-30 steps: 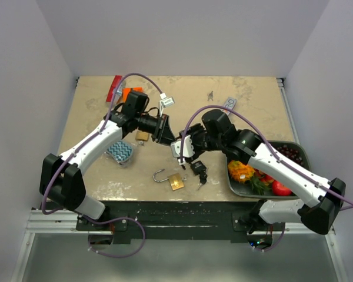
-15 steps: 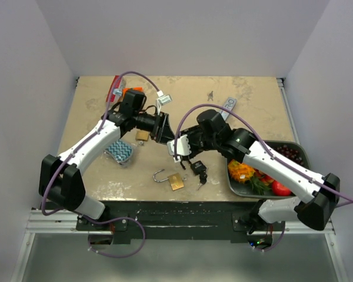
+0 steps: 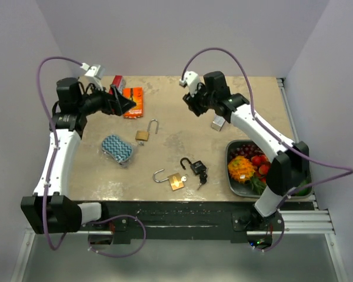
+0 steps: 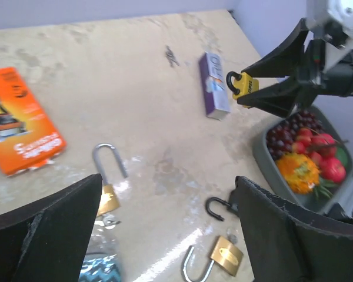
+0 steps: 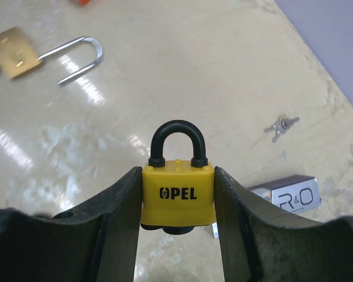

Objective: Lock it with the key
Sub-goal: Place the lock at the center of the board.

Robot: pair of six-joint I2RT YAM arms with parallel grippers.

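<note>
A yellow padlock (image 5: 177, 197) marked OPEL, its black shackle pushed home, is held upright above the table with my right gripper (image 5: 177, 171) shut on its body. The left wrist view shows the same padlock (image 4: 244, 84) between the right fingers. From above, the right gripper (image 3: 191, 104) hangs over the table's far middle. A small silver key (image 5: 280, 126) lies on the table beside a white and purple box (image 5: 289, 197). My left gripper (image 4: 167, 178) is wide open and holds nothing; it hovers at the far left (image 3: 125, 104).
Two open brass padlocks (image 3: 142, 134) (image 3: 175, 181) and an open black padlock with keys (image 3: 196, 168) lie mid-table. A blue patterned pouch (image 3: 117, 148), an orange packet (image 3: 133, 101) and a fruit tray (image 3: 230, 176) at the right also sit there.
The left gripper opened, let go and drew back to the far left. The right arm swung away to the far middle, carrying the yellow padlock.
</note>
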